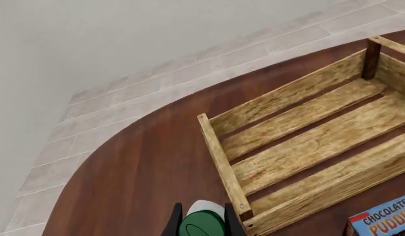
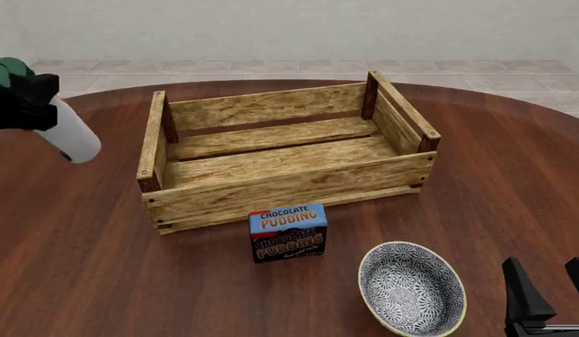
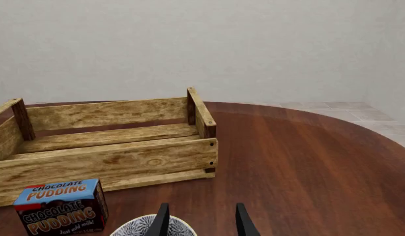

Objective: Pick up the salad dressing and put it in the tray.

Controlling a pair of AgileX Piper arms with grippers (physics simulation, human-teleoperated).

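Observation:
The salad dressing (image 2: 72, 133) is a pale whitish bottle with a green cap. My left gripper (image 2: 22, 102) is shut on it near the cap and holds it tilted in the air, left of the tray and above the table. In the left wrist view the green cap (image 1: 202, 225) shows between the fingers. The tray (image 2: 280, 184) is a light-wood slatted crate with dark corner posts in the middle of the table; it holds nothing. It also shows in the left wrist view (image 1: 307, 147) and the right wrist view (image 3: 110, 162). My right gripper (image 2: 552, 291) is open and empty at the front right.
A blue-and-brown Chocolate Pudding box (image 2: 287, 232) stands in front of the tray. A round black-and-white patterned bowl (image 2: 412, 289) sits at the front right, beside my right gripper. The table (image 2: 514, 161) is round dark wood, with pale floor tiles beyond its far edge.

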